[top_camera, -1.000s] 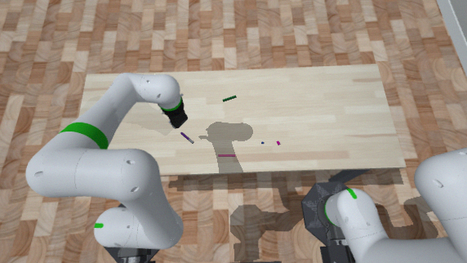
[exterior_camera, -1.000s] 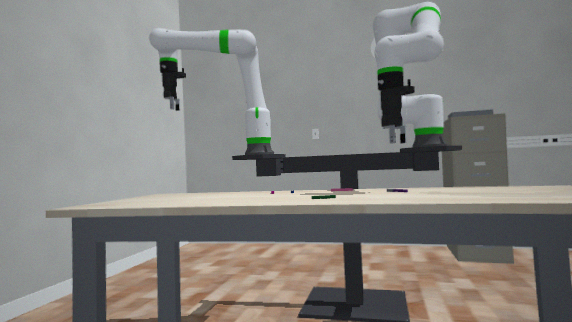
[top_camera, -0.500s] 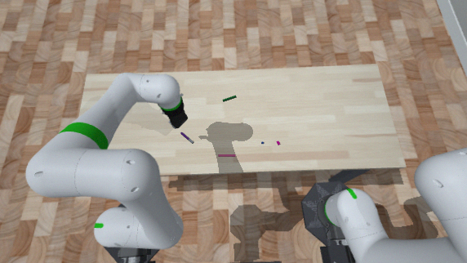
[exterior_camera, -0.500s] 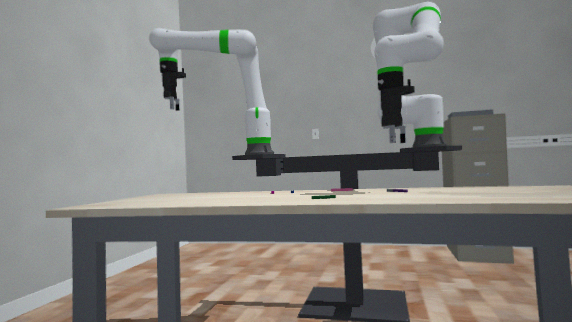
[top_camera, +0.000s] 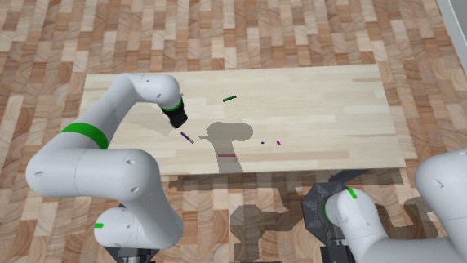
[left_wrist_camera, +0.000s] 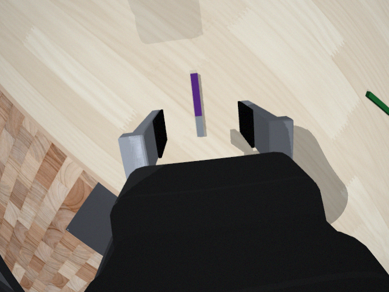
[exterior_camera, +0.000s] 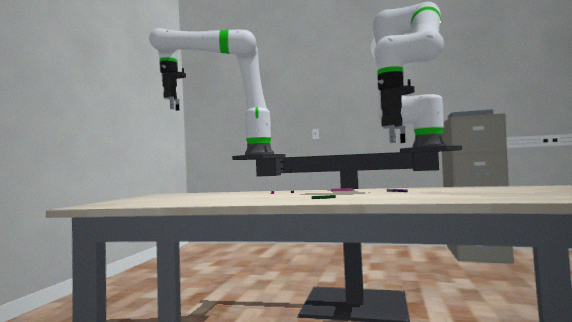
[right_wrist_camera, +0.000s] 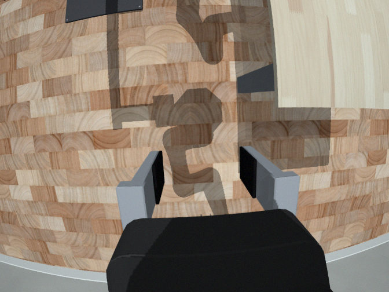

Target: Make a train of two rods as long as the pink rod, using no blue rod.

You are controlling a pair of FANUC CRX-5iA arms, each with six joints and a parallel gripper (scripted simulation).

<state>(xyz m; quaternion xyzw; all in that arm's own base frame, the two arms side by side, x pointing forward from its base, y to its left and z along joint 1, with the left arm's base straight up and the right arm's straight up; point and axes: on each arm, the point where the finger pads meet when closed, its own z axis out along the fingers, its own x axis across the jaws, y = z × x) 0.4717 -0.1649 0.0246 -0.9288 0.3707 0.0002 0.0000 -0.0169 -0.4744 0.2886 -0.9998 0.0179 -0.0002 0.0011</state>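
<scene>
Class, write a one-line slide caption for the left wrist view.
Open left gripper above a purple rod and grey rod lying end to end.

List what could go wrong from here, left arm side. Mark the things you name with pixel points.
The purple rod (top_camera: 184, 135) (left_wrist_camera: 195, 94) and grey rod (top_camera: 191, 141) (left_wrist_camera: 199, 126) already lie end to end. The left gripper (top_camera: 182, 123) (exterior_camera: 397, 142) (left_wrist_camera: 202, 120) hangs open above that area, so coming down again could knock them apart. Adding the green rod (top_camera: 229, 98) (exterior_camera: 323, 197) (left_wrist_camera: 378, 102) would likely make the train too long.
</scene>
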